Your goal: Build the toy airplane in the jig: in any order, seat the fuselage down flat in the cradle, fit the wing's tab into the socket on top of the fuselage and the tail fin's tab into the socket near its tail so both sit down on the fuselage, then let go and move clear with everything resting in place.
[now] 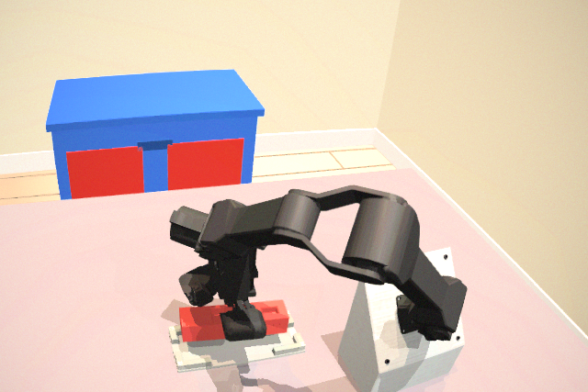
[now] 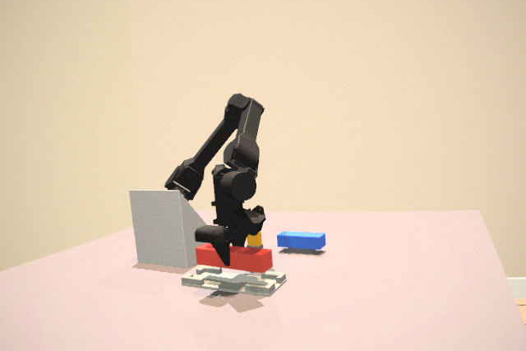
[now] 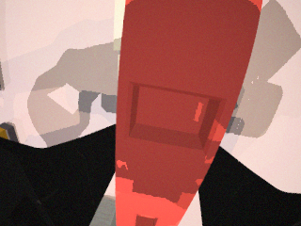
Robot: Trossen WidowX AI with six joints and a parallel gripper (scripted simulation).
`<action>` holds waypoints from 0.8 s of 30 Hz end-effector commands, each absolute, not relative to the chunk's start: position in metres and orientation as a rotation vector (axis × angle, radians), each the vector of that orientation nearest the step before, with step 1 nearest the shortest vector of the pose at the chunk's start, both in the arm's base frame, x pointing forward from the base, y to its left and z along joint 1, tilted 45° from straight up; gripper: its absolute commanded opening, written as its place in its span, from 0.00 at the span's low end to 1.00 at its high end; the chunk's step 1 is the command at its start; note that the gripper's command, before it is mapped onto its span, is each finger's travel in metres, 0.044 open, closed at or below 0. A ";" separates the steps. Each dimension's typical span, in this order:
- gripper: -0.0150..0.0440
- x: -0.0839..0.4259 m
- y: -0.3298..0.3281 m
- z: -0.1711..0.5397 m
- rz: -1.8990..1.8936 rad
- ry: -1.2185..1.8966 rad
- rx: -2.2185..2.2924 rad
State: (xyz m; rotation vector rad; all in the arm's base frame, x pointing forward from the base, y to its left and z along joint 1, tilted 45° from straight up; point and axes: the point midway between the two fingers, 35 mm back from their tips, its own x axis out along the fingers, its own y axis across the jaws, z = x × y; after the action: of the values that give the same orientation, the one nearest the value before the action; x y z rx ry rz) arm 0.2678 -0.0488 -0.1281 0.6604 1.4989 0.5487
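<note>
The red fuselage (image 1: 201,326) (image 2: 251,258) (image 3: 188,47) is roughly level, a little above the pale jig (image 1: 287,348) (image 2: 191,280). My gripper (image 1: 241,319) (image 2: 231,256) (image 3: 164,132) is shut on the middle of the fuselage, one finger on each long side. The fuselage's wide socket and smaller socket face up in the wrist view. The blue wing (image 2: 302,241) is on the table behind, with a dark shadow under it. The yellow tail fin (image 2: 254,238) (image 3: 3,133) stands partly hidden behind the arm in the exterior view. Much of the cradle is hidden under the fuselage.
The pale wedge-shaped arm base (image 1: 367,330) (image 2: 159,228) stands beside the jig on the pink table (image 1: 95,259) (image 2: 382,296). A blue chest with red panels (image 1: 152,98) stands beyond the table's far edge.
</note>
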 end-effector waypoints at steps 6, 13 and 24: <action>0.58 0.266 -0.036 -0.140 0.553 1.502 0.671; 0.58 0.265 -0.031 -0.145 0.553 1.502 0.672; 0.44 0.266 -0.033 -0.144 0.553 1.503 0.664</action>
State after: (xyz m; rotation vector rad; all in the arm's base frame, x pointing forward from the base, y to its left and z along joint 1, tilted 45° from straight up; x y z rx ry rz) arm 0.2655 -0.0325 -0.1441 0.6652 1.5042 0.5525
